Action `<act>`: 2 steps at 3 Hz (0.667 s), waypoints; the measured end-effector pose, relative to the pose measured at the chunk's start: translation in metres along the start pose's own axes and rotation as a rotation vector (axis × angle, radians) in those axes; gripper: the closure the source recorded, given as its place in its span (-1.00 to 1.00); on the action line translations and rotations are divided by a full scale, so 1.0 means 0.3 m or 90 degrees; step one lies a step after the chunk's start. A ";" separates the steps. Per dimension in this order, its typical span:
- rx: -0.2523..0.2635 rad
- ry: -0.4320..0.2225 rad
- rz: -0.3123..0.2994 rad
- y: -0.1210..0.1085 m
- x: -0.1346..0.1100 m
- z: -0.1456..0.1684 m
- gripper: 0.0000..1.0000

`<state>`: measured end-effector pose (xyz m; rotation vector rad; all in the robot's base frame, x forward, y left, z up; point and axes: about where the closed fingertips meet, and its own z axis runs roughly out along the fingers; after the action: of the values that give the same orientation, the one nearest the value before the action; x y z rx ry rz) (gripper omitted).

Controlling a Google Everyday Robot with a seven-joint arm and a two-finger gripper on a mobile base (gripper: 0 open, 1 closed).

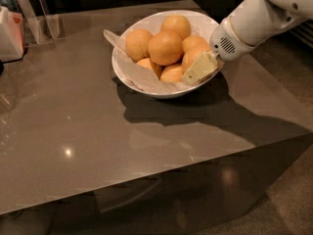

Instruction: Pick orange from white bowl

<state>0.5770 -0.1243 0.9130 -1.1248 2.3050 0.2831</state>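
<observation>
No text, label, brand or number I can read anywhere: nothing legible on my arm (254,21) or on the white bowl (168,93). My gripper (199,68) sits at the bowl's right rim, against the oranges (165,47) piled inside.

End effector (198,70) at white bowl (208,24) rim, beside orange (192,57)
</observation>
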 end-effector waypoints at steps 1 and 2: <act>0.000 0.000 0.000 0.000 -0.004 -0.005 0.19; 0.008 -0.034 -0.028 0.019 -0.033 -0.020 0.65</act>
<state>0.5753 -0.1166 0.9232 -1.1463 2.2298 0.2785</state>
